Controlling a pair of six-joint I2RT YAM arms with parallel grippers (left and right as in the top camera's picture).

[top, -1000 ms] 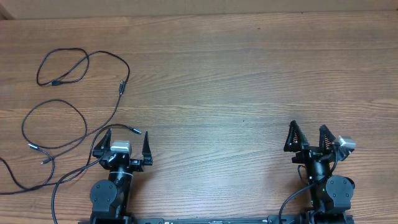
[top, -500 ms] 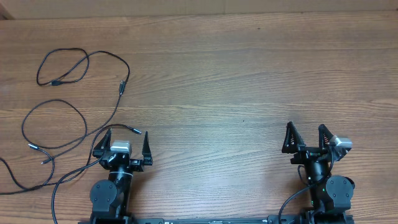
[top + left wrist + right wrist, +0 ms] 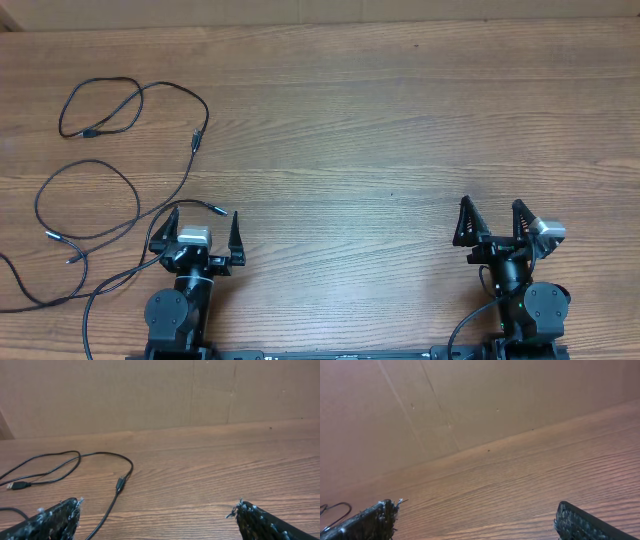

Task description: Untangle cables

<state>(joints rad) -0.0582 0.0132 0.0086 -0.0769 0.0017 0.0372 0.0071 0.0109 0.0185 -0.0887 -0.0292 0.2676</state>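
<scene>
Lying looped at the left of the table [image 3: 380, 130], thin black cables [image 3: 197, 138], left gripper [image 3: 205, 212] just beside them, spread wide, empty, right gripper [image 3: 491, 203] spread too, well apart

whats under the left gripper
A thin black cable runs beneath the open left gripper, its plug lying between the fingertips on the wooden table. The stretch curving around the left finger's tip and outer side is in plain view.

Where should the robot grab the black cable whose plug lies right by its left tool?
Probably the straight bit just behind the plug, coming down from above with the open left tool. That bit lies flat and no other cord crosses it.
</scene>
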